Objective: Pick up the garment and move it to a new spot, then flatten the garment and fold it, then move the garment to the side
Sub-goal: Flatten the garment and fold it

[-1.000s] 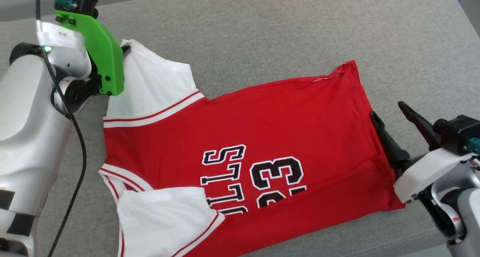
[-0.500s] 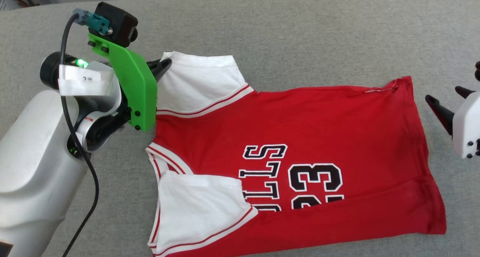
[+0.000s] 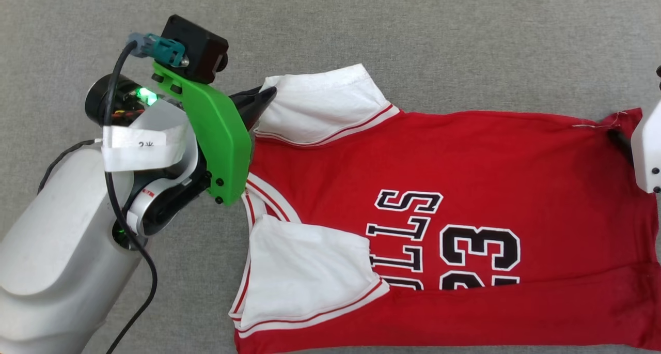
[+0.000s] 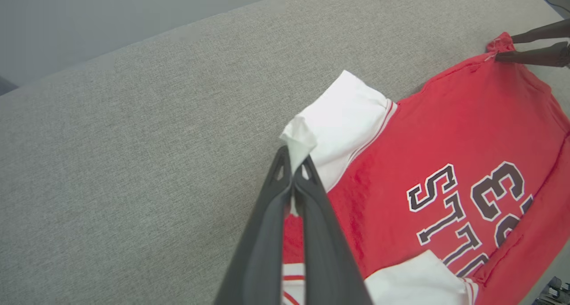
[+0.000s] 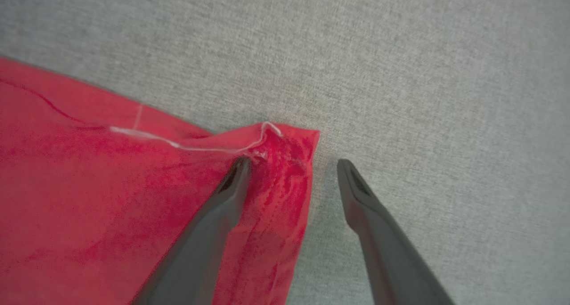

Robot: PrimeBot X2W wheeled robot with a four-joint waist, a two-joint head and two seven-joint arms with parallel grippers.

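Left wrist view: left gripper [image 4: 294, 160] clamped white sleeve [image 4: 347, 113] of shirt [image 4: 445, 131]; right gripper [image 5: 294, 162] jaws apart astride hem corner [image 5: 287, 140]. Soft, limp cloth; corners suited gripping.

Head view: I see the garment [image 3: 439, 188] lying flat on the upholstered surface [image 3: 413, 28], neck end to the left, hem to the right. The far sleeve [image 3: 320, 106] is spread out behind the body. The near sleeve [image 3: 304, 276] is folded onto the chest, overlapping the lettering [image 3: 403, 235]. Left gripper [image 3: 261, 98] sits at the far sleeve's tip, pinching it. Right gripper [image 5: 295, 163] straddles the far hem corner [image 5: 289, 140], with one finger on the cloth and the other on the surface just beside it.
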